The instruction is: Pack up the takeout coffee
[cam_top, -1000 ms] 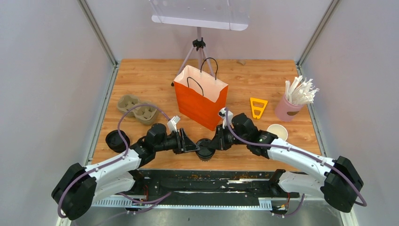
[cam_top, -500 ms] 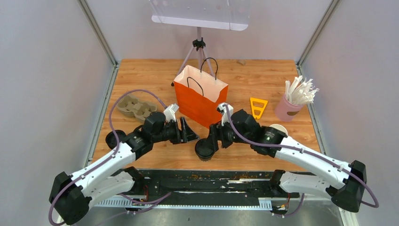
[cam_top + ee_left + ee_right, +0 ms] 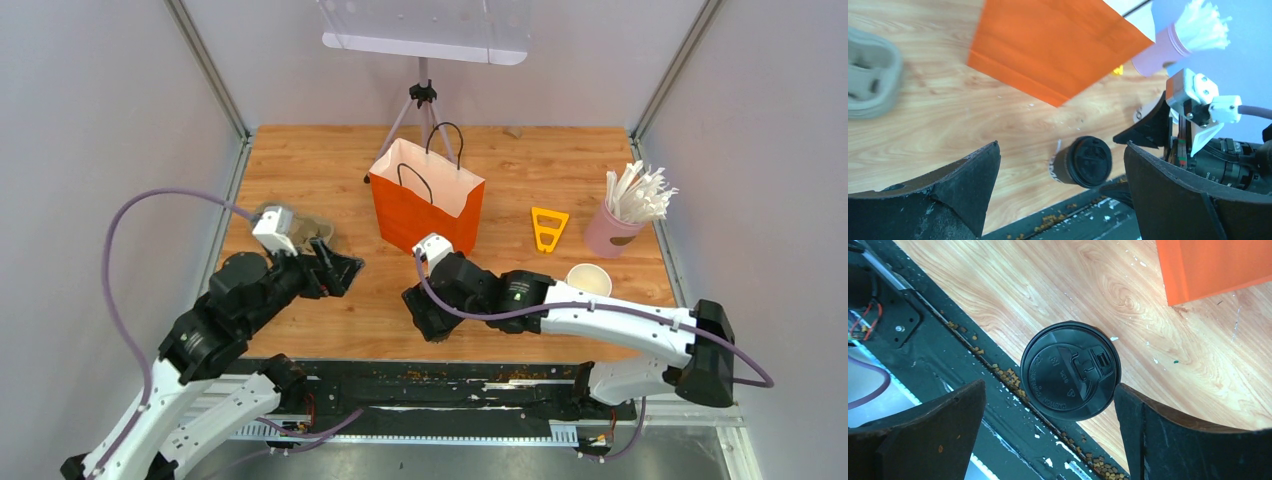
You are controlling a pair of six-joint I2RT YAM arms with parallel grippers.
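One takeout coffee cup [image 3: 1083, 162] with a black lid [image 3: 1070, 370] stands at the table's front edge. My right gripper [image 3: 1050, 385] hovers open just above it, one finger on each side of the lid, not gripping. In the top view that gripper [image 3: 428, 318] hides the cup. My left gripper [image 3: 338, 268] is open and empty, raised to the left of the cup; from its wrist [image 3: 1062, 144] the cup lies well beyond the fingertips. The orange paper bag [image 3: 427, 205] stands open behind. A lidless white cup [image 3: 589, 280] sits right of centre.
The brown pulp tray [image 3: 305, 226] is partly hidden behind my left wrist. A pink cup of straws [image 3: 618, 228] and a yellow flat piece [image 3: 548, 228] lie at the right. A tripod [image 3: 423, 100] stands behind the bag. A black rail [image 3: 998, 390] runs below the table edge.
Both grippers opened wide. The left arm lifted and drew back to the left, away from the cup. The right gripper shifted left and now sits over the lid.
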